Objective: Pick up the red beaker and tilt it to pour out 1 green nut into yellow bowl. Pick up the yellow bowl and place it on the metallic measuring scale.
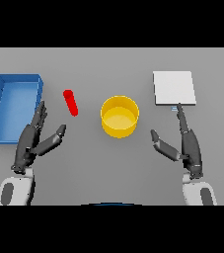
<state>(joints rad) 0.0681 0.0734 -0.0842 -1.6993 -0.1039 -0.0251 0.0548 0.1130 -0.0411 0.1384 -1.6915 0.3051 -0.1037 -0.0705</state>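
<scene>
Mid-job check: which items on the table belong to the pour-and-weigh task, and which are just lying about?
Part of the job:
- red beaker, between the blue tray and the bowl
- yellow bowl, centre
- metallic measuring scale, far right
- left robot hand and right robot hand, both open, holding nothing

Just lying about:
- blue tray, far left

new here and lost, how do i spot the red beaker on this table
Start at the big blue tray on the table's left side. Just right of it, before the yellow bowl, lies the red beaker, beyond the left hand. It is the only red thing: a small slim tube.
</scene>
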